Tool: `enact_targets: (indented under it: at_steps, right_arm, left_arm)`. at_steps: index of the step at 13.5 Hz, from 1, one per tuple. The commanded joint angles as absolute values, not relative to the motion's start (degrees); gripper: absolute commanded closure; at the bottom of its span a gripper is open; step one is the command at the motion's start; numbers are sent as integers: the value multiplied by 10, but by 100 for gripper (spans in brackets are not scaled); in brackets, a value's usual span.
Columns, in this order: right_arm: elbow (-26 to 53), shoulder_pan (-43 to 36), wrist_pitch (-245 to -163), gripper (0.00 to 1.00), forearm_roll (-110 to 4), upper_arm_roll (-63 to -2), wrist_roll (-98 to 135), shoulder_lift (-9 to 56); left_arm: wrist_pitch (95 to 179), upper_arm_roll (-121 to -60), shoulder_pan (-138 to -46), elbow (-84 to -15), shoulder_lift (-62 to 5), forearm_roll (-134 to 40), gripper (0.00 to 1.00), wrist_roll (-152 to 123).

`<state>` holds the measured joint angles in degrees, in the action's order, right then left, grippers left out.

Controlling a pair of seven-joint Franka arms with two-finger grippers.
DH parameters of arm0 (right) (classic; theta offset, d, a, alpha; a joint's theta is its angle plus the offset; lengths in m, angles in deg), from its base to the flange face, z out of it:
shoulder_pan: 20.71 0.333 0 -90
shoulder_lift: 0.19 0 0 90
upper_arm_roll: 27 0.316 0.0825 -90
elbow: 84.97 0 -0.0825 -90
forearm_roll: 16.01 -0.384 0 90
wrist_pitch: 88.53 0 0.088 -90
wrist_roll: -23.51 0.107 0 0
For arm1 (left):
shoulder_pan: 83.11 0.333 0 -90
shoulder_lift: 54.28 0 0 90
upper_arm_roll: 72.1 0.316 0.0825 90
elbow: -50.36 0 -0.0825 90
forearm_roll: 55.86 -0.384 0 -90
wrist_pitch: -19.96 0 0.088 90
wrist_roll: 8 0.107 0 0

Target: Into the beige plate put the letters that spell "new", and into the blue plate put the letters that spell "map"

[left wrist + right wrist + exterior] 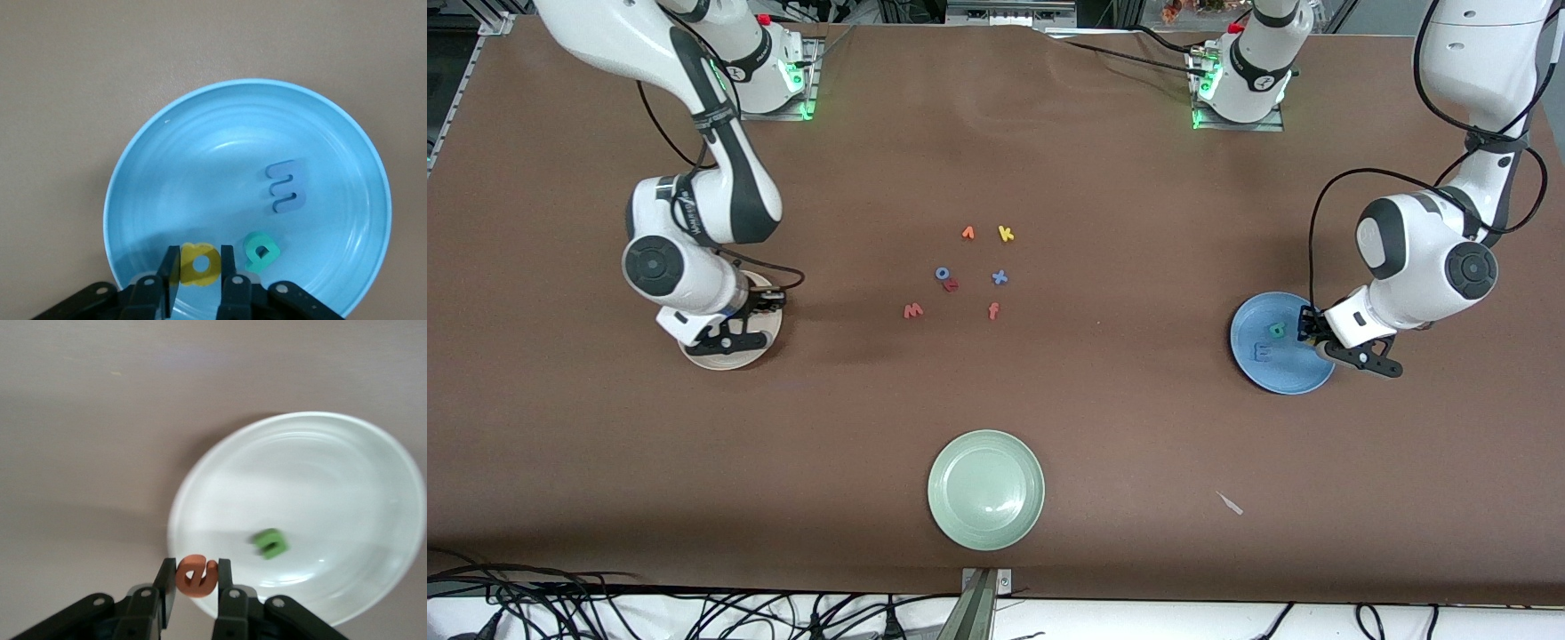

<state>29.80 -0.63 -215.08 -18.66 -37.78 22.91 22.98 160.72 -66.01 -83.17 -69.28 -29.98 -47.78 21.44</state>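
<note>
Overhead, right claw (194, 581) pinches orange e (195, 576) above beige plate (347, 453).

bright, even light; soft shadows

A wide table (1049, 160) covered in a matte brown sheet fills nearly the whole front view, lit evenly from above with soft shadows. Along its edge nearest the camera runs a white strip with tangled black cables (534, 604) and a grey metal bracket (980, 597) at the middle. At the farthest edge, green indicator lights (807, 108) glow on metal mounting plates, with dark equipment past them
</note>
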Motion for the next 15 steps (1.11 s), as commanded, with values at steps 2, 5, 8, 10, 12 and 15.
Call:
enact_targets:
  at_steps: [2,5,8,10,12,15]
  right_arm:
    - [300,-30,-2151,46,-195,-377,189,237]
    - [291,-25,-2145,0,-235,-373,197,235]
    - [271,-10,-2145,0,-262,-365,230,237]
    - [265,-2,-2147,0,-262,-344,304,237]
    - [255,-1,-2151,0,-262,-319,391,237]
    - [253,0,-2175,0,-272,-280,554,242]
  left_arm:
    - [1623,-659,-832,-693,-298,-489,0,207]
    - [1605,-659,-826,-714,-333,-494,0,208]
    - [1586,-659,-821,-729,-424,-494,0,209]
    - [1517,-660,-821,-727,-489,-495,0,207]
    - [1451,-660,-821,-722,-552,-524,0,205]
    - [1299,-664,-821,-661,-620,-566,0,148]
